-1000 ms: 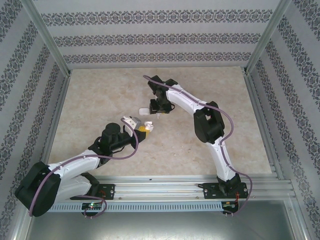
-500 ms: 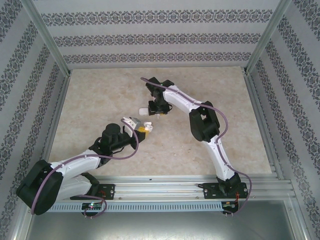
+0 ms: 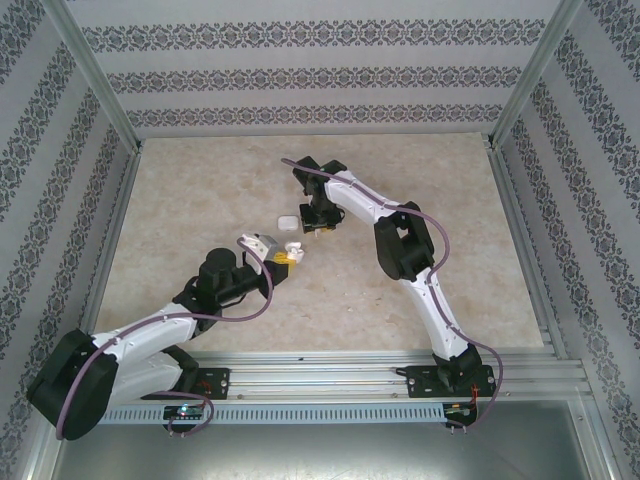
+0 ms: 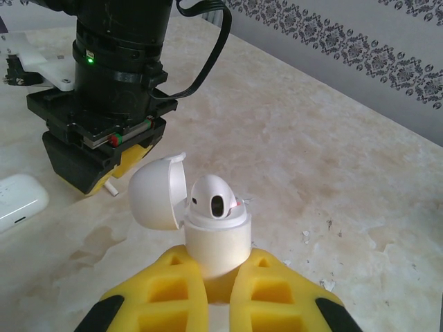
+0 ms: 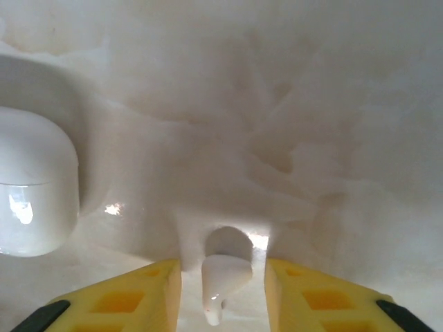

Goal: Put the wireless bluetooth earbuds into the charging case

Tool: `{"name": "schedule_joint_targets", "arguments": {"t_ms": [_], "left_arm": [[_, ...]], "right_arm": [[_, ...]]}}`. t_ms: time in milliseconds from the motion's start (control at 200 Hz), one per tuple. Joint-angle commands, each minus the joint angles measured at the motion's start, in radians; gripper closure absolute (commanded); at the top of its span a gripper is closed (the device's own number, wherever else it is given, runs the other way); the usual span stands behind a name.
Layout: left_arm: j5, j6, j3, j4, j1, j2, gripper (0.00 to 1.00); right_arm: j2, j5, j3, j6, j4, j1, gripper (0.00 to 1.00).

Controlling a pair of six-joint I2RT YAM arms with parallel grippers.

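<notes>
Cradling one earbud (image 4: 214, 197), open charging case (image 4: 212, 241).

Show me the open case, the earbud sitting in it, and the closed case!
open case (image 4: 216, 243): left wrist view, on its round lower body.
earbud (image 4: 211, 197): left wrist view, on its white head poking out of the case.
closed case (image 4: 19, 199): left wrist view, on its top, at the left edge.

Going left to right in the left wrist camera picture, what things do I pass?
closed white case → right gripper → open charging case with an earbud sitting in it
</notes>
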Motion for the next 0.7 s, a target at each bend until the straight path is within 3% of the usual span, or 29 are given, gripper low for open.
{"name": "schedule_joint_targets", "arguments": {"t_ms": [0,135,345,694], "left_arm": [[-0.016,0.017,-0.019,-0.014,0.012,-0.039,1.0],[-0.025,0.012,-0.028,-0.043,0.012,-0.079,1.0],[-0.012,-0.004,-0.012,-0.116,0.012,-0.15,1.0],[0.014,-0.072,-0.003,-0.174,0.011,-0.269,1.0]], "right_arm": [[0.019,0.019,0.008,-0.017,-0.047,-0.006,0.71],[0.011,0.016,-0.003,-0.017,-0.055,-0.005,0.79],[-0.063,-0.001,-0.084,-0.01,-0.033,0.004,0.83],[-0.391,-0.06,-0.496,0.084,0.152,0.053,0.86]]}}
